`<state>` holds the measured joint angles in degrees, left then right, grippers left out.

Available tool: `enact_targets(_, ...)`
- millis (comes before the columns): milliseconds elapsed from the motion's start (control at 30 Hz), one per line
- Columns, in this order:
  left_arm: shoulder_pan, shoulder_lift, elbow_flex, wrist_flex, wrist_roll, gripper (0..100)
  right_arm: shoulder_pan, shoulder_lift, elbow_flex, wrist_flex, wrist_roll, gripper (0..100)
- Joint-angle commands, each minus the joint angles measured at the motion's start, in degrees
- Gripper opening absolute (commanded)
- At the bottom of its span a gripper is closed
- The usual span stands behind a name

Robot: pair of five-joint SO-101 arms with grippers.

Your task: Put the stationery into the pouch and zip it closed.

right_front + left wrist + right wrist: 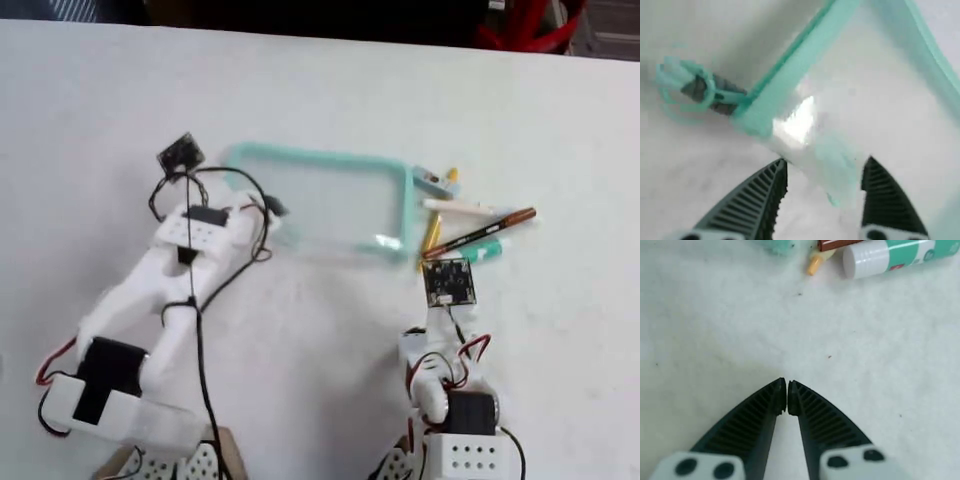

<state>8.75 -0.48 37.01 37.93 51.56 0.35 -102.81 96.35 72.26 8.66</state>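
A clear plastic pouch with a mint-green border [318, 205] lies flat near the middle of the white surface [320, 90], a little toward the far edge, its long sides running parallel to that edge. The left claw [825, 161] sits at the pouch's left end, released: its two black ribbed fingers [765, 200] stand apart on either side of a corner of the clear plastic without closing on it. Just beside that corner, a dark grey zip slider with a mint-green cord loop [700, 90] rests on the surface at the end of the green zip band. The stationery lies in a loose cluster on the surface, just off the pouch's right end and outside it: a copper-brown pen [495, 225] lying slantwise, a yellow pen [431, 237] close against the pouch's right border, a white stick [455, 206] across the top of the cluster, and a white-capped glue stick with a green label [890, 254] nearest the right arm. The right claw [787, 385] is clenched on nothing, its black fingertips meeting over bare surface on the near side of the cluster, near the glue stick and the yellow pen's tip but apart from both.
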Motion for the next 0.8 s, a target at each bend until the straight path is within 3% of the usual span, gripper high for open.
enact_targets(0,-0.2,0.0,-1.9,0.5,-0.2,8,0.6,-0.3,0.4,0.3,-0.2,1.9)
enact_targets(67,-0.2,0.0,-1.9,0.5,-0.3,2,0.6,-0.3,0.4,0.3,-0.2,1.9)
enact_targets(300,-0.2,-0.5,-1.9,1.9,-0.2,4,0.7,-0.3,0.4,0.3,-0.2,1.9)
enact_targets(633,-0.2,-0.5,-12.5,17.7,0.1,4,0.7,-0.3,0.4,0.3,-0.2,1.9)
enact_targets(700,-0.2,-0.5,-13.5,20.0,-0.2,7,0.7,-0.3,0.4,0.3,-0.2,1.9)
enact_targets(767,-0.2,-0.5,-14.9,23.1,-0.2,16,0.7,-0.3,0.4,0.3,-0.2,1.9)
